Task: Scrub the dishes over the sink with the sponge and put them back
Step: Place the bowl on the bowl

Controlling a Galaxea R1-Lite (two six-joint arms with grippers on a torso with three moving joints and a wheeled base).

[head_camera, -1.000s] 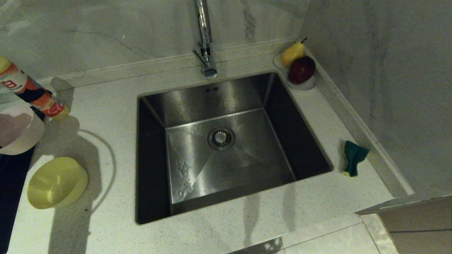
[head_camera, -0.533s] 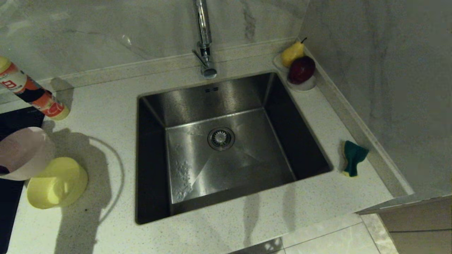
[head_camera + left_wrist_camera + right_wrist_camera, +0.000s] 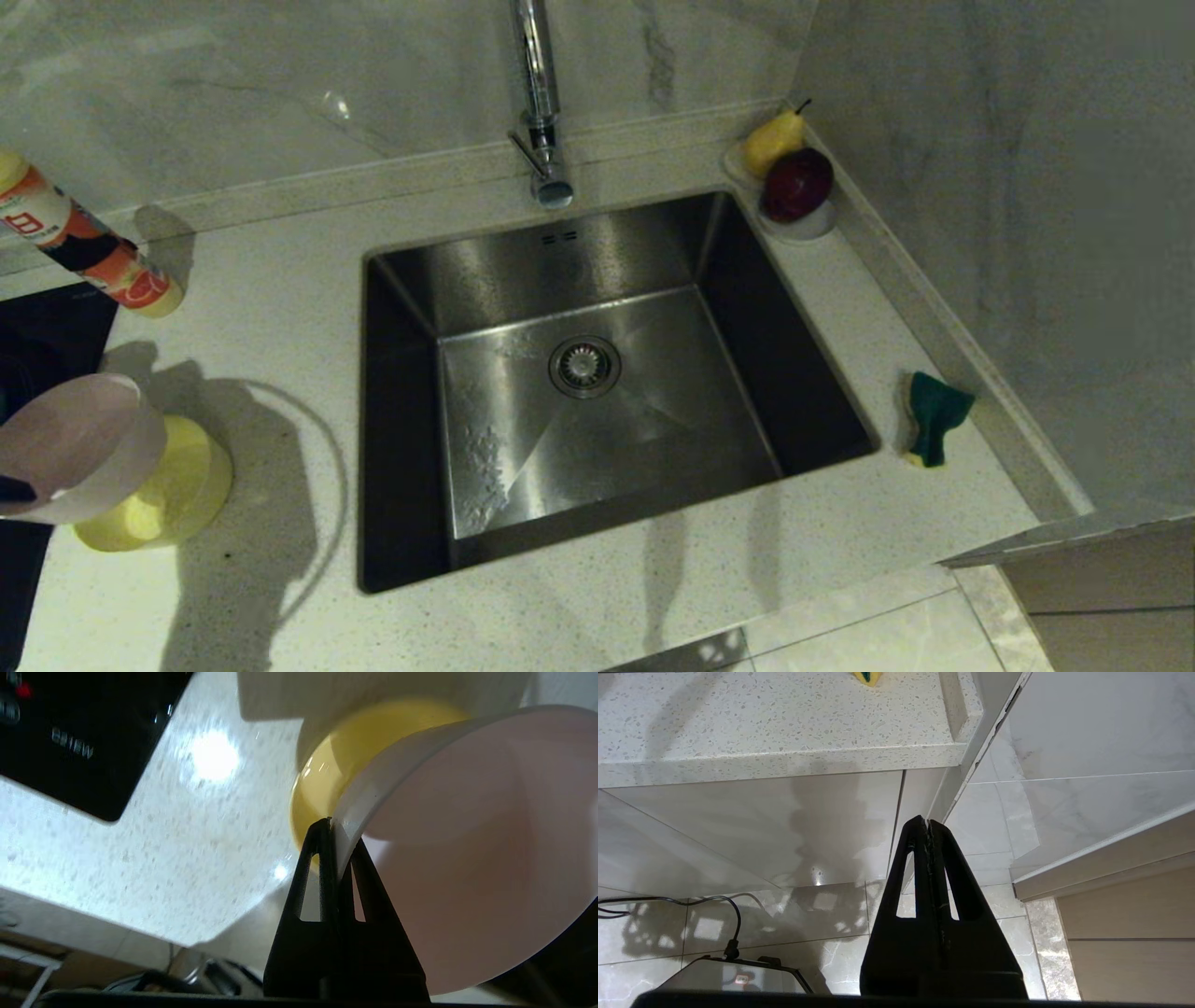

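Note:
My left gripper [image 3: 334, 826] is shut on the rim of the pale pink bowl [image 3: 472, 849], one finger inside and one outside. At the left edge of the head view this pink bowl [image 3: 79, 448] hangs tilted over the yellow bowl [image 3: 182, 495], which sits on the counter left of the sink [image 3: 653, 439]. The sponge [image 3: 936, 415], green face up, lies on the counter right of the sink, by the wall. My right gripper [image 3: 928, 822] is parked below the counter's front edge, shut and empty; a corner of the sponge [image 3: 867, 677] shows past it.
A tall chrome tap [image 3: 539, 103] stands behind the sink. A white saucer [image 3: 810, 224] with a pear and a red fruit sits at the back right corner. An orange-labelled bottle [image 3: 84, 247] and a black hob [image 3: 51, 322] are at the far left.
The pink bowl in my left gripper has come down and forward along the left edge; it now overlaps the yellow bowl. The right arm has not moved.

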